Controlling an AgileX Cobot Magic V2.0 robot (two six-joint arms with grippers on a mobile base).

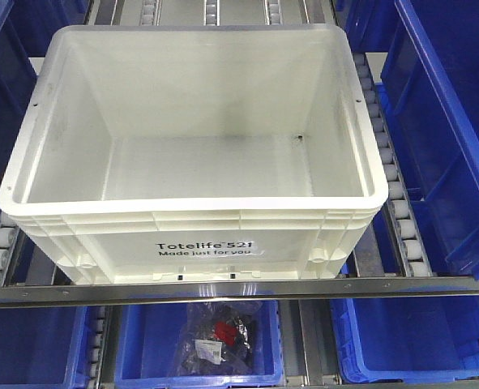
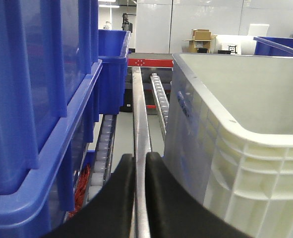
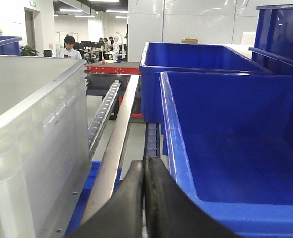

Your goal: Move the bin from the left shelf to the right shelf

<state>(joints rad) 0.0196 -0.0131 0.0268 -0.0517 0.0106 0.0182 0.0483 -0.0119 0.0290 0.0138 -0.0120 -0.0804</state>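
White rectangular plastic bin (image 1: 190, 212), large and open-topped, with a thick ribbed rim, smooth inner walls, a faintly scuffed floor and black print on its near face reading "Totelife 521 Made just for you". It sits on a shelf of grey roller tracks (image 1: 393, 186), its near face just behind the shelf's shiny metal front beam (image 1: 223, 290). Glossy blue plastic bins (image 1: 442, 121) stand to its left and right. On the level below, another blue bin holds a clear bag of dark and red parts (image 1: 223, 336).

Only the front view shows the print and the lower level. The wrist views show the gaps beside the bin instead.

The left gripper (image 2: 140, 157), black and rounded, points away down the left gap over a metal rail (image 2: 140, 109), between stacked blue bins (image 2: 37, 99) and the bin's ribbed white wall (image 2: 245, 163). Its jaws are nearly closed, a thin slit between them, holding nothing.

The right gripper (image 3: 144, 163) points down the right gap, the white wall (image 3: 32, 148) to its left and a blue bin (image 3: 235, 148) to its right. Its jaws are pressed together, holding nothing. Far off, people (image 3: 69, 47) sit in an office.
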